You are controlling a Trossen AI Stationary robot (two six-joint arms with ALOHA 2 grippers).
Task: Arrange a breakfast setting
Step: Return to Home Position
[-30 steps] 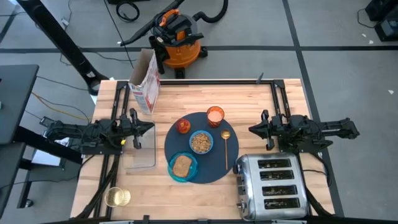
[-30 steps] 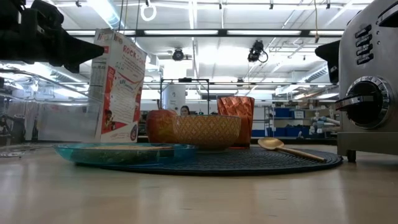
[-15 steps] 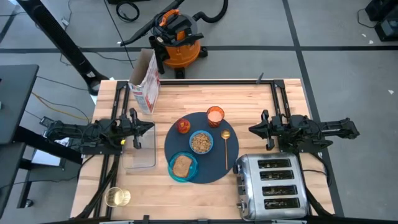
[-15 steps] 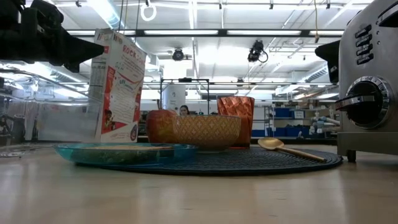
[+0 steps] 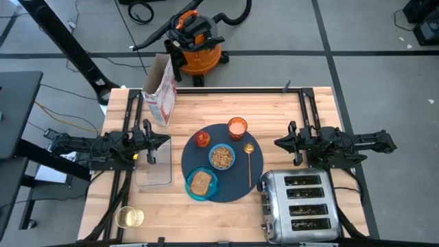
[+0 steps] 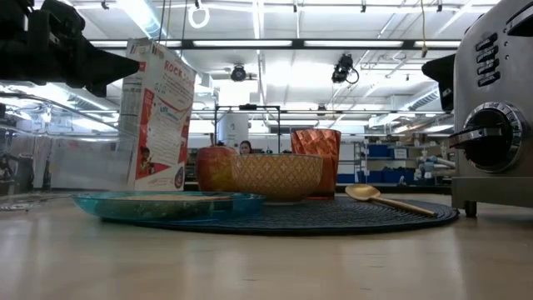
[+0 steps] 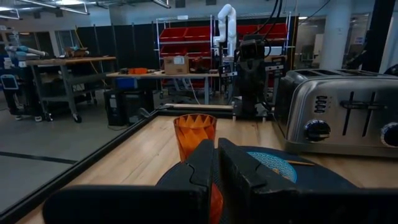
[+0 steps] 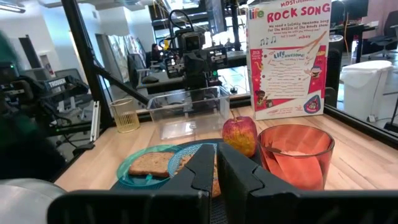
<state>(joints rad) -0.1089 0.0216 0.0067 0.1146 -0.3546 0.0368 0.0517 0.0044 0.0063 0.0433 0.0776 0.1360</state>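
A dark slate-blue round mat lies mid-table. On it stand a light-blue bowl with cereal, a teal dish holding toast, a copper-orange cup, a red apple and a gold spoon. My left gripper hovers shut left of the mat, pointing level at it. My right gripper hovers shut right of the mat, also level. Neither touches anything.
A cereal box stands at the far left. A clear plastic container lies left of the mat, a gold-tinted glass near the front left corner. A steel toaster fills the near right.
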